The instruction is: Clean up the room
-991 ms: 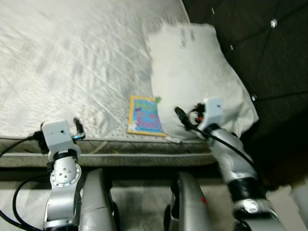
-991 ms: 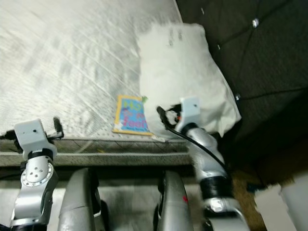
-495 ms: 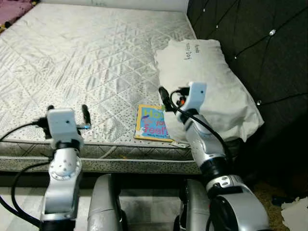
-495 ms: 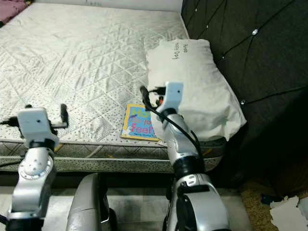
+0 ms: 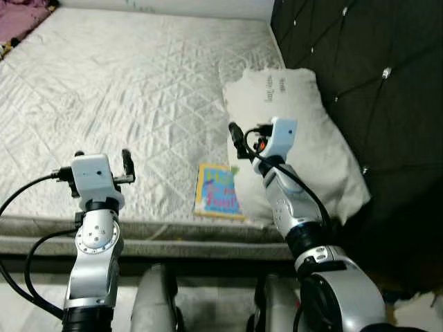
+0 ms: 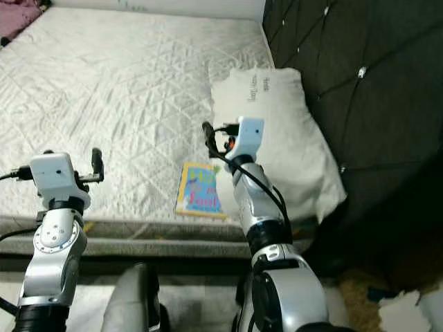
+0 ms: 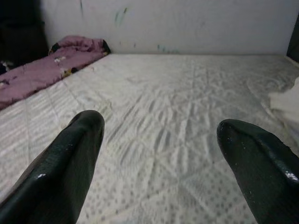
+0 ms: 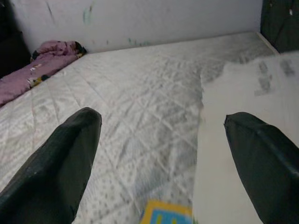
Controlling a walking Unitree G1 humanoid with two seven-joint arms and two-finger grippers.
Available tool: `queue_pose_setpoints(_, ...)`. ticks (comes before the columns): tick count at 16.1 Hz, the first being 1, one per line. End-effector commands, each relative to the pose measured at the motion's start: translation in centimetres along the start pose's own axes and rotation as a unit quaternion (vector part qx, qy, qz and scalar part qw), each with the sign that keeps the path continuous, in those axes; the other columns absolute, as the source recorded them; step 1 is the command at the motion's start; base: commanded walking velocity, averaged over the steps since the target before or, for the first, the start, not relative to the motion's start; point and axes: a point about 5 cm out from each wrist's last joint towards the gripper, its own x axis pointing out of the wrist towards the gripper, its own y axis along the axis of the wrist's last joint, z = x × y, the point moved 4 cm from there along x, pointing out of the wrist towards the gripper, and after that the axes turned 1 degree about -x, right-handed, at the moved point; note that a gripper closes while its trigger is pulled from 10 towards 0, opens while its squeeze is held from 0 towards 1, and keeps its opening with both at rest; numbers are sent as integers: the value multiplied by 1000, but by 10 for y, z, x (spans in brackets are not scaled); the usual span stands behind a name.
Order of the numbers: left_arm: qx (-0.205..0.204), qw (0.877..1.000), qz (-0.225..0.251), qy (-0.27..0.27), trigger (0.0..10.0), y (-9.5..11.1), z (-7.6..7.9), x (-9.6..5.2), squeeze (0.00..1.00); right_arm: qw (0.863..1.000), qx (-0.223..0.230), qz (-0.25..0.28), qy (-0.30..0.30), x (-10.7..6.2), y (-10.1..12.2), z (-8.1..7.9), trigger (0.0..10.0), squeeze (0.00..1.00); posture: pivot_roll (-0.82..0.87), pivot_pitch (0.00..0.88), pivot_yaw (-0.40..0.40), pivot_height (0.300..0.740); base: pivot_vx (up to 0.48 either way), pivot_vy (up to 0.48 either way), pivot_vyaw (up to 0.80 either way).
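At lower left the left gripper (image 5: 102, 160) is held wide open over the mattress (image 5: 131, 97) edge, the book (image 5: 219, 191) lies lower centre, and the right gripper (image 5: 242, 142), also spread open, hangs beside the pillow (image 5: 311, 145).

Bare quilted mattress (image 5: 138, 97) beside dark tufted headboard (image 5: 374, 76)

Both silver arms are raised in front of the body. The left gripper (image 7: 156, 154) has its fingers spread wide apart. The right gripper (image 8: 161, 154) is likewise spread wide, holding nothing.
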Motion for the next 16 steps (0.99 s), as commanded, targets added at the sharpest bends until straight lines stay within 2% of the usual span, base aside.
queue_pose_setpoints(1, 12, 1000, 13, -6, 10000, 4, -2, 1, 0, 1000, 0, 10, 6, 4, 7, -2, 10000, 0, 17, 0, -40, 719, 0, 0, 0)
queue_pose_setpoints(2, 38, 999, 14, 13, 10000, 2, -8, 0, 0, 1000, -3, 12, 9, 4, 9, -2, 10000, 0, 18, 0, -42, 729, 0, 0, 0)
queue_pose_setpoints(3, 15, 1000, 14, 20, 10000, 1, -12, -1, 0, 1000, -6, 18, 10, 4, 13, 0, 10000, 0, 21, 0, -46, 740, 0, 0, 0)
queue_pose_setpoints(6, 21, 1000, 6, 2, 10000, -8, -11, -7, 0, 1000, -22, 21, -8, -4, 12, 15, 10000, 0, 14, 0, -42, 740, 0, 0, 0)
queue_pose_setpoints(8, -4, 1000, -15, -22, 10000, -15, -4, -14, 0, 999, -31, 12, -23, -13, 5, 28, 10000, 0, -4, 0, -32, 740, 0, 0, 0)
queue_pose_setpoints(9, 1, 1000, -16, -26, 10000, -16, -2, -17, 0, 999, -32, 10, -29, -18, 2, 32, 10000, 0, -13, 0, -23, 740, 0, 0, 0)
queue_pose_setpoints(13, 30, 999, -22, -29, 10000, -27, -6, -45, 0, 996, -25, -11, -88, -53, -20, 51, 10000, 0, -30, 0, -4, 740, 0, 0, 0)
queue_pose_setpoints(14, 30, 999, -22, -29, 10000, -27, -6, -45, 0, 996, -25, -11, -88, -53, -20, 51, 10000, 0, -30, 0, -4, 740, 0, 0, 0)
queue_pose_setpoints(15, 43, 998, -23, -28, 10000, -31, -10, -52, 0, 996, -40, -14, -83, -65, -23, 51, 10000, 0, -43, 0, 0, 740, 0, 0, 0)
queue_pose_setpoints(16, 50, 998, -23, -14, 10000, -32, -17, -61, 0, 995, -76, -16, -65, -84, -25, 51, 10000, 0, -49, 0, 1, 740, 0, 0, 0)
